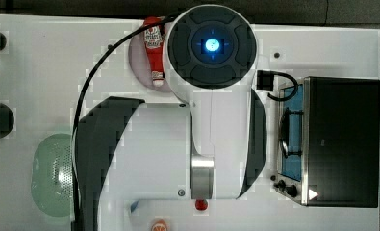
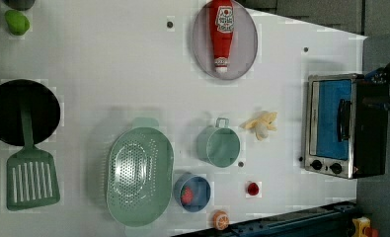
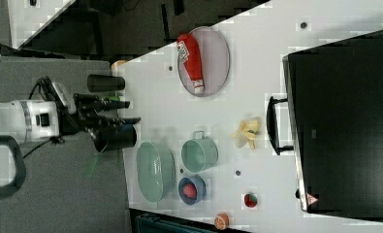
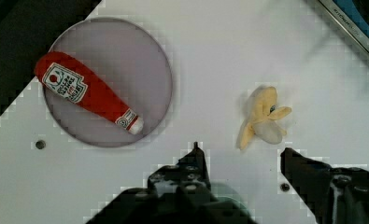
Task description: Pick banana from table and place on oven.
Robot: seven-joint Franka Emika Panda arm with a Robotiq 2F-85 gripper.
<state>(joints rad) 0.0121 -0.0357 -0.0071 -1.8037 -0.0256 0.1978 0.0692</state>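
The banana (image 2: 262,124) is a small pale yellow, partly peeled piece lying on the white table (image 2: 108,74), between the green cup and the oven (image 2: 340,126). It also shows in the right view as the banana (image 3: 247,132), just off the oven's (image 3: 344,121) bar handle. In the wrist view the banana (image 4: 261,119) lies a little beyond my gripper (image 4: 243,158), whose dark fingers (image 4: 196,161) stand apart with nothing between them. The right view has the gripper (image 3: 130,111) open and well away from the banana. In the top view my arm hides the banana; the oven (image 1: 341,139) sits at the top view's right.
A red ketchup bottle (image 2: 221,34) lies on a grey plate (image 2: 242,59). A green cup (image 2: 218,145), green colander (image 2: 139,175), blue bowl (image 2: 192,192), strawberry (image 2: 253,188) and orange slice (image 2: 220,220) sit nearby. A black pan (image 2: 22,111) and green spatula (image 2: 32,177) lie at the left view's left.
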